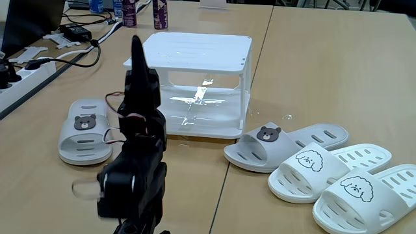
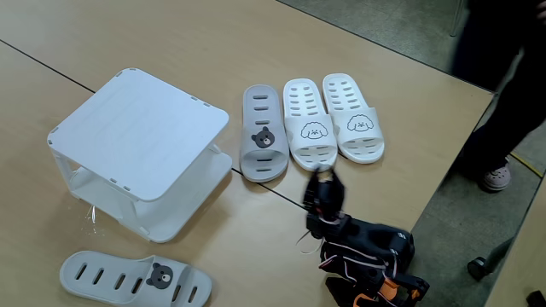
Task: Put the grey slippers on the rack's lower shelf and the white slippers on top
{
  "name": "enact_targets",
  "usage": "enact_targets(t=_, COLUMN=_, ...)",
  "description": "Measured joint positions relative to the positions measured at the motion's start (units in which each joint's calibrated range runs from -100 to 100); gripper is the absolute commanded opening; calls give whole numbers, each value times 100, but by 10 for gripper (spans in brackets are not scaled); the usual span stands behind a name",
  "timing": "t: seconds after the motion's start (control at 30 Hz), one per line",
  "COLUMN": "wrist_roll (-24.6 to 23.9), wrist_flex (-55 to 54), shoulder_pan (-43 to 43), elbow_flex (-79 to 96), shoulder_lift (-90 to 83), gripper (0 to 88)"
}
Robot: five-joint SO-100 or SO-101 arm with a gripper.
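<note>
Rack [image 1: 198,52] empty, both tiers bare. One grey slipper [image 1: 84,130] left of rack, second [image 1: 286,144] right beside white slippers [image 1: 328,169] in a fixed view. Gripper [image 2: 322,181] near slippers' toes; jaws closed, empty.

Black arm [image 1: 140,140], red and white wires

The rack [image 1: 198,88] stood at twelve o'clock, one grey slipper [image 1: 84,132] at nine, another [image 1: 286,145] at four beside two white slippers [image 1: 331,168]; the black arm [image 1: 136,162] rose in front.
</note>
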Motion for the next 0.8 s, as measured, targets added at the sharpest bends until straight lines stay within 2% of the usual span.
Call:
enact_targets(t=0.2, wrist_roll=0, wrist_flex=155, shoulder_pan=7, elbow_flex=-90, shoulder_lift=2515, gripper=23)
enact_targets(t=0.5, wrist_roll=0, wrist_flex=1691, shoulder_pan=-60, elbow_flex=-90, shoulder_lift=5625, gripper=23)
enact_targets(t=0.6, wrist_roll=0, wrist_flex=1717, shoulder_pan=-742, elbow_flex=-54, shoulder_lift=6482, gripper=26)
enact_targets(t=0.8, wrist_roll=0, wrist_flex=1837, shoulder_pan=-2831, elbow_flex=-36, shoulder_lift=6870, gripper=29)
